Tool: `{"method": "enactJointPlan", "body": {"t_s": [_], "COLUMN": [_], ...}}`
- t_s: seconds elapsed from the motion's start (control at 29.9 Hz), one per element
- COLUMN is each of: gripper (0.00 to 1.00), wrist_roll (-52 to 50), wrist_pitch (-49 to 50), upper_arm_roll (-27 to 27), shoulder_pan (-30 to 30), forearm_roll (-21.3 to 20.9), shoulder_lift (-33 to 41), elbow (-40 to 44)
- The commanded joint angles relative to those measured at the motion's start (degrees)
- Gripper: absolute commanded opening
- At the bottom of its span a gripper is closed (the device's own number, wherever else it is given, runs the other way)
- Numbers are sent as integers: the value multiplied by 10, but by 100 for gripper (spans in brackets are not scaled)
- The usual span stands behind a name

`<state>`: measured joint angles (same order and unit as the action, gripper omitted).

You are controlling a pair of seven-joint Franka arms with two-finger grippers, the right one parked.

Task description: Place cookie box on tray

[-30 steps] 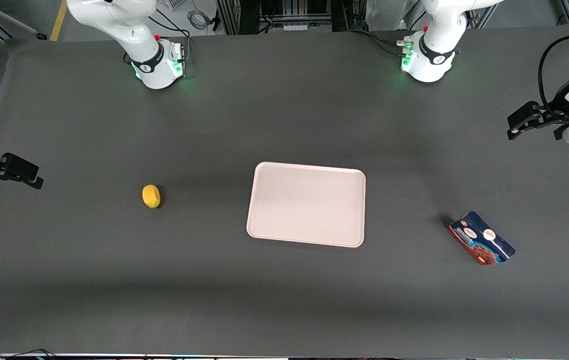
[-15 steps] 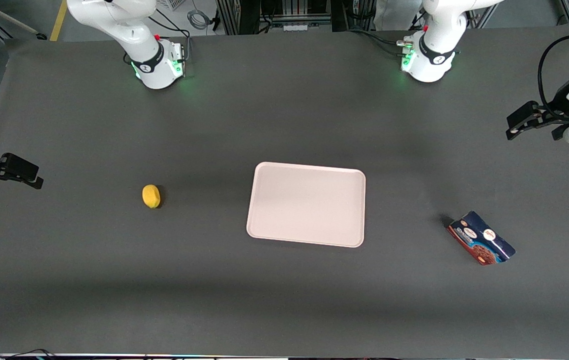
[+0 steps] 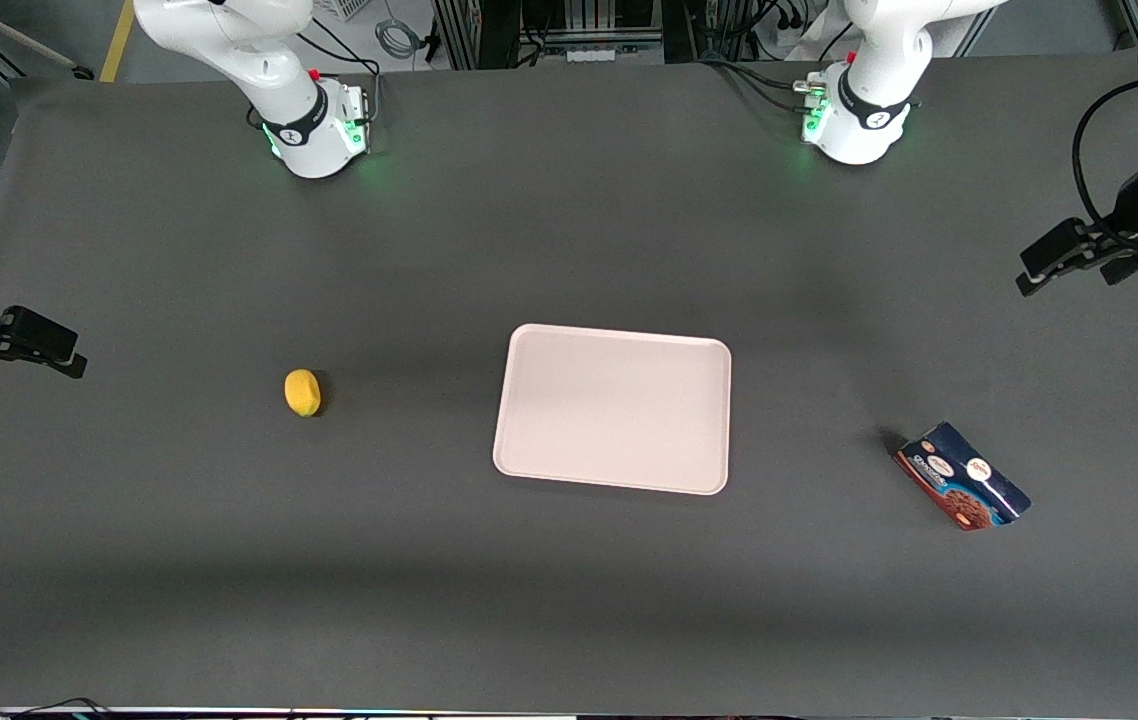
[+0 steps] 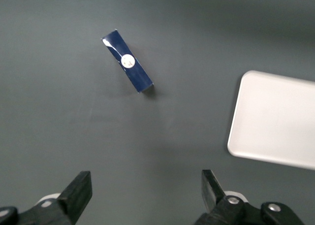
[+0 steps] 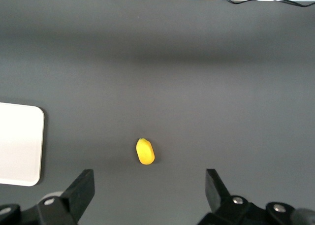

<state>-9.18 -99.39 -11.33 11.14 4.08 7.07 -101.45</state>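
Observation:
The cookie box point(image 3: 961, 476) is a small dark-blue carton lying on the dark table mat toward the working arm's end, apart from the tray. It also shows in the left wrist view as the cookie box point(image 4: 127, 61) with a round white logo. The tray point(image 3: 612, 408) is pale pinkish-white with a low rim, sits mid-table and holds nothing. Two corners of the tray point(image 4: 275, 119) show in the wrist view. My left gripper point(image 3: 1034, 272) hangs above the table edge, farther from the front camera than the box. The gripper point(image 4: 146, 178) is open with nothing between its fingers.
A small yellow rounded lump point(image 3: 302, 391) lies on the mat toward the parked arm's end, beside the tray with a gap between them. The two arm bases point(image 3: 854, 120) stand at the table's edge farthest from the front camera.
My left gripper has shifted slightly nearer to the front camera and its wrist has turned a little. The cookie box, tray and yellow lump have not moved.

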Motion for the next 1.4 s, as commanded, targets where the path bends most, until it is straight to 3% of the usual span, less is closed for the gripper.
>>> {"method": "enactJointPlan", "body": {"t_s": [0.0,0.23,0.6,0.94,1.17,1.37], "gripper": [99,99,99,99,99,99], "wrist_roll": [-107,-225,-257,-280,-280,-295], "wrist_pitch": [-32,-77,-106,-208,-294,-321], "upper_arm_roll": [0,17,60,73,74,85], "shoulder_pan": [-1,-4,-21,-32,-33,-44], "forearm_roll": [6,0,1,-4,-35,-34], "shoulder_lift": [-17,-56,-169,-258,-326,-363], "elbow": [0,0,46,49,48,49]}}
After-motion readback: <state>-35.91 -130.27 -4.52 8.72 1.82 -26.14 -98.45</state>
